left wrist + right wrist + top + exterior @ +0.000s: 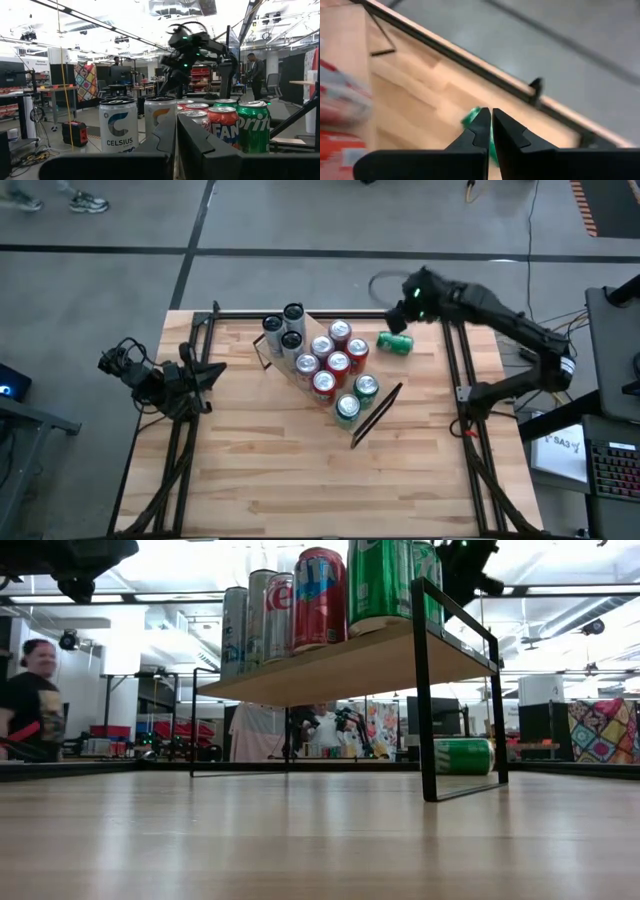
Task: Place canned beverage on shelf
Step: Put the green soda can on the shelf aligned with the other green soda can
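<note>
Left gripper [205, 373] parked at table's [250, 480] left edge, fingers closed, empty. Shelf [385, 408] sits mid-table toward the far edge, loaded with upright cans [338, 363] in tight rows. One green can [395, 344] lies on its side on the tabletop just beyond the shelf, near the far right corner. Right gripper [408, 308] hovers above it, fingers pinched together, holding nothing. Risk: the can is round and lying down, so closed fingers descending would nudge it rolling toward the edge; shelf space looks scarce.

green can [395, 343], light-wood shelf [330, 668]
</note>
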You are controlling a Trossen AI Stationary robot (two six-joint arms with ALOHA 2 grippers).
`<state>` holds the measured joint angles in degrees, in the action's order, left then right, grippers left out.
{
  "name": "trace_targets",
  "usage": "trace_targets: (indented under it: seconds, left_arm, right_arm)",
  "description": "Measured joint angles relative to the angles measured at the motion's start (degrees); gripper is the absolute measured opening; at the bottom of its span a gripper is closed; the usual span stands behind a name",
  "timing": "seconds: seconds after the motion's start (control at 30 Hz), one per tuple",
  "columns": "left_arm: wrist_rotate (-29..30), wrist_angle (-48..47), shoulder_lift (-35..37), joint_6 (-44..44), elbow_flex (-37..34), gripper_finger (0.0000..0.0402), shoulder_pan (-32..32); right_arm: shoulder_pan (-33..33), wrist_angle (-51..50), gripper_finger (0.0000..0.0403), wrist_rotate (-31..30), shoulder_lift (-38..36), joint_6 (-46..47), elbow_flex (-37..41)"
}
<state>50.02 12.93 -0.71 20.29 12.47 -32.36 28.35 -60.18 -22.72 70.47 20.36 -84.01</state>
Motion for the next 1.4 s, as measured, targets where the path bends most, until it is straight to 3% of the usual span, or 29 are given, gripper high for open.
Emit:
trace_targets:
  seconds: [0.13, 0.2, 0.4, 0.57, 0.73, 0.9, 1.2, 1.4]
  left_arm:
    - [0.0, 0.0, 0.0, 0.3, 0.0, 0.0000, 0.0]
    - [0.0, -0.1, 0.0, 0.5, 0.0, 0.0000, 0.0]
    - [0.0, -0.2, 0.0, 0.5, 0.0, 0.0000, 0.0]
    - [0.0, -0.2, 0.0, 0.5, 0.0, 0.0000, 0.0]
    - [0.0, -0.2, 0.0, 0.5, 0.0, 0.0000, 0.0]
    - [0.0, -0.3, 0.0, 0.9, 0.0, 0.0000, 0.0]
    - [0.0, -0.4, 0.0, 1.7, 0.0, 0.0000, 0.0]
    - [0.0, -0.5, 0.0, 2.1, 0.0, 0.0000, 0.0]
  right_arm:
    - [9.5, -1.0, 0.0009, 15.8, 2.1, -1.8, -1.0]
    - [12.8, -1.5, 0.0009, 20.4, 3.7, -2.5, -0.3]
    - [18.3, -6.7, 0.0009, 21.6, 8.9, -9.8, 0.4]
    - [18.8, -7.4, 0.0009, 22.3, 13.6, -13.9, 0.5]
    - [19.6, -10.3, 0.0027, 26.6, 16.8, -18.1, 0.5]
    - [19.4, -12.6, 0.0086, 27.5, 18.5, -19.8, 0.6]
    - [19.4, -12.3, 0.0239, 27.3, 21.0, -26.5, 0.9]
    - [19.4, -11.1, 0.0308, 27.0, 23.5, -30.6, 0.9]
